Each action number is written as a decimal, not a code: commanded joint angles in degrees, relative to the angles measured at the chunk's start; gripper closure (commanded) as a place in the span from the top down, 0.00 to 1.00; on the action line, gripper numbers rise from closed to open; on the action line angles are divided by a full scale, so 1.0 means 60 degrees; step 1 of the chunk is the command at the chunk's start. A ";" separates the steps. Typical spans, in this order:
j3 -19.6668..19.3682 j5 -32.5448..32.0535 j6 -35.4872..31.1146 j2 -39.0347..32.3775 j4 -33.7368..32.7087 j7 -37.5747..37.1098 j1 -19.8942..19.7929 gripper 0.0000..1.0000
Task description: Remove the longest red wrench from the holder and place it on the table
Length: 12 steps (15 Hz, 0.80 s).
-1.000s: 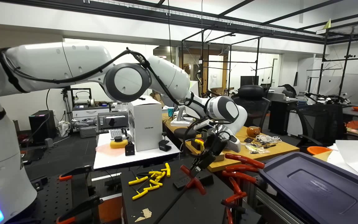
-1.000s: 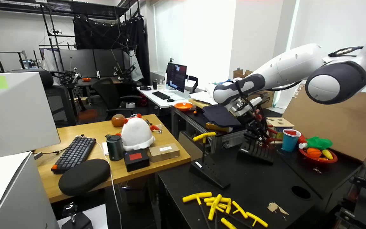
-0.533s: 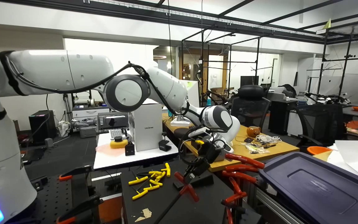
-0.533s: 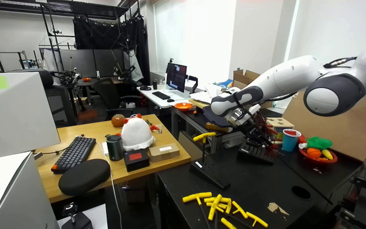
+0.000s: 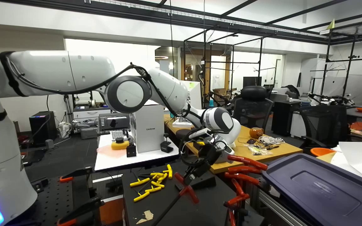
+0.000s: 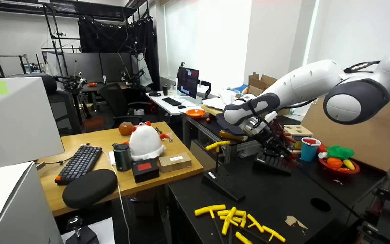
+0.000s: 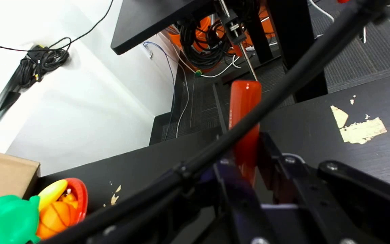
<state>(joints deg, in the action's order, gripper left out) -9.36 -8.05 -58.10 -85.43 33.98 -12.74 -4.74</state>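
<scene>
A long red wrench (image 5: 186, 190) in my grip, over the black table (image 5: 209, 207).
Leftmost, yellow tools (image 5: 153, 189) lie in a cluster; next, my gripper (image 5: 190, 179) pinches the wrench's handle, its shaft slanting down-left; rightmost, other red wrenches (image 5: 244, 169) fan out.

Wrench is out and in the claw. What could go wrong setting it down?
Pivot: the claw grips the wrench only at its handle, so the long shaft might twist it once it meets the table.

Tip strike: in an exterior view the shaft runs off the bottom of the picture; its tip, unseen there, could hit something.

Clutter: yellow tools lie beside the shaft's path, so a sideways swing may scatter them.
</scene>
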 commanded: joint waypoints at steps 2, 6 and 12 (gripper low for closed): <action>0.0308 0.0090 0.0132 -0.0002 -0.0130 0.0246 -0.0162 0.06; 0.0597 0.0265 -0.0330 -0.0002 -0.0081 0.0358 -0.0288 0.06; 0.0820 0.0354 -0.1650 -0.0010 -0.0028 0.0920 -0.0406 0.06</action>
<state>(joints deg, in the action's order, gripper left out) -4.88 -6.86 -65.35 -85.49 34.05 -9.25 -6.65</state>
